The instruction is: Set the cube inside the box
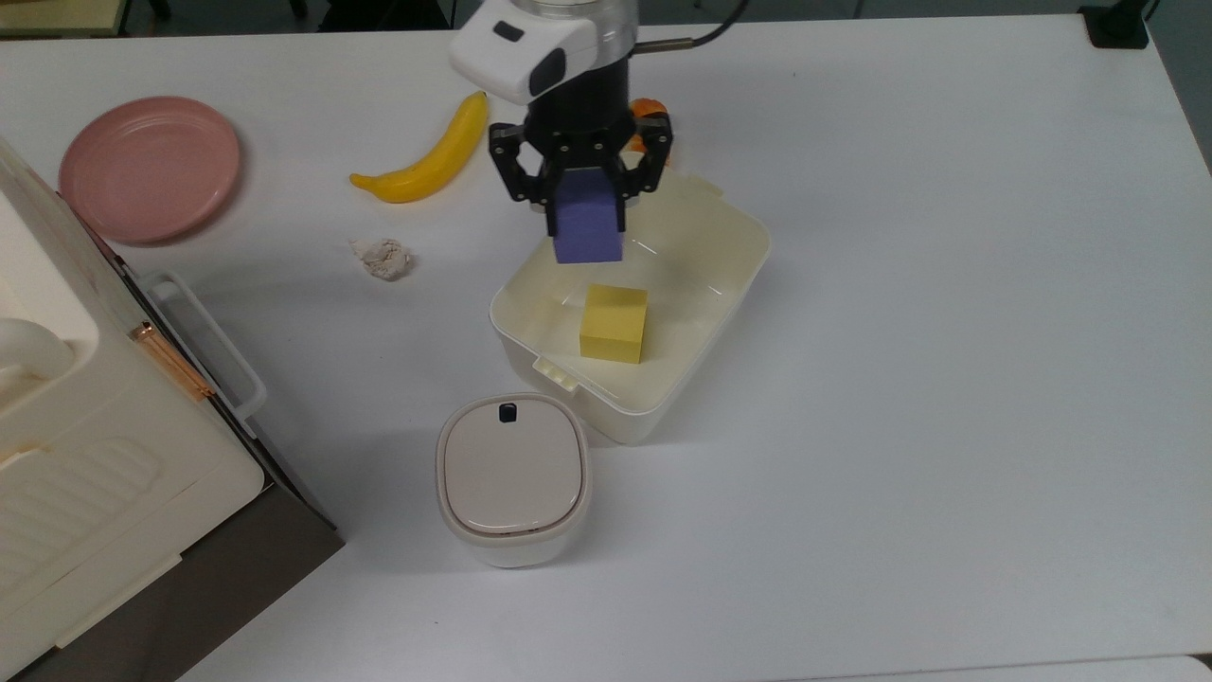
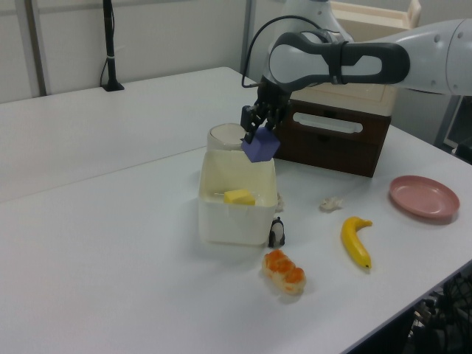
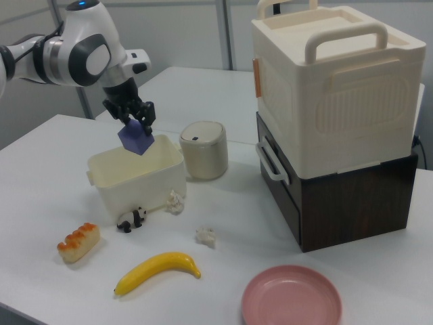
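Step in hand: the blue-purple cube [image 1: 588, 230] is pinched by the end effector [image 1: 584, 189] and carried above the cream-white box [image 1: 739, 275], over the part nearer the top view's upper left.
Box contents: a yellow cube [image 1: 614, 323] is seen inside.
Next move: release from the present height, into the box, is judged to be called for.
Tabletop: a white tabletop [image 1: 947, 379] is seen, with a banana [image 1: 426, 166], pink plate [image 1: 150, 167] and lidded container [image 1: 513, 476] on it.
Room: pale wall panels are visible behind.
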### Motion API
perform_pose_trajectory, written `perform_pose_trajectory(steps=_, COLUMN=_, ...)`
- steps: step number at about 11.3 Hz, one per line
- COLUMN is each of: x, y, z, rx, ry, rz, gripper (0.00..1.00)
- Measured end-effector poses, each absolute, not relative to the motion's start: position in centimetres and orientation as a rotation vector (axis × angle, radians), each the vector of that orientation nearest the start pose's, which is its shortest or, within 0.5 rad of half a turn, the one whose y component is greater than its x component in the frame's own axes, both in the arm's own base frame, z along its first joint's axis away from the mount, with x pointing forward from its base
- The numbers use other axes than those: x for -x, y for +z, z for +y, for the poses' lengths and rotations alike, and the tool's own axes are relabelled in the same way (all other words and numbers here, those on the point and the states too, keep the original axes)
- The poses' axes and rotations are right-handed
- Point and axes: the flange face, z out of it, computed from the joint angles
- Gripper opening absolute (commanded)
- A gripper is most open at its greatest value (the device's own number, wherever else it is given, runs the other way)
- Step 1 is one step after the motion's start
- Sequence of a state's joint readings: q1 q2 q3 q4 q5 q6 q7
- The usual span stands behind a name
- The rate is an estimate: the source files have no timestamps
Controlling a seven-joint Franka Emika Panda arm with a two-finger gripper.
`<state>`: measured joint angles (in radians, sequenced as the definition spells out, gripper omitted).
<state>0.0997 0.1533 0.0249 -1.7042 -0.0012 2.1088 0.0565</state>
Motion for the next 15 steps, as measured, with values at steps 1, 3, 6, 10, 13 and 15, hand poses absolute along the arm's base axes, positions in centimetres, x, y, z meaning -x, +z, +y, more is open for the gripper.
perform_pose_trajectory(steps=1, x=-62.7, y=51.9, z=8.6, rx=3.086, ry=-0.377, rz=-0.082, gripper=1.0)
perform_pose_trajectory(steps=3, x=-62.6, y=51.4, z=9.3, rx=3.085, ry=-0.359, rz=-0.067, gripper=1.0)
perform_pose_trajectory(steps=6, x=-62.7, y=51.3, z=9.3, rx=3.086, ry=-0.354, rz=-0.064, gripper=1.0)
perform_pose_trajectory(steps=10, x=-61.8, y=51.7, z=8.9, rx=3.102, ry=-0.261, rz=-0.017, gripper=1.0)
perform_pose_trajectory(steps=13, x=-59.7, y=56.2, z=6.3, rx=3.127, ry=-0.133, rz=0.044, gripper=1.0)
perform_pose_trajectory(steps=15, x=-58.6, y=60.1, z=2.7, rx=3.131, ry=-0.112, rz=0.137, gripper=1.0)
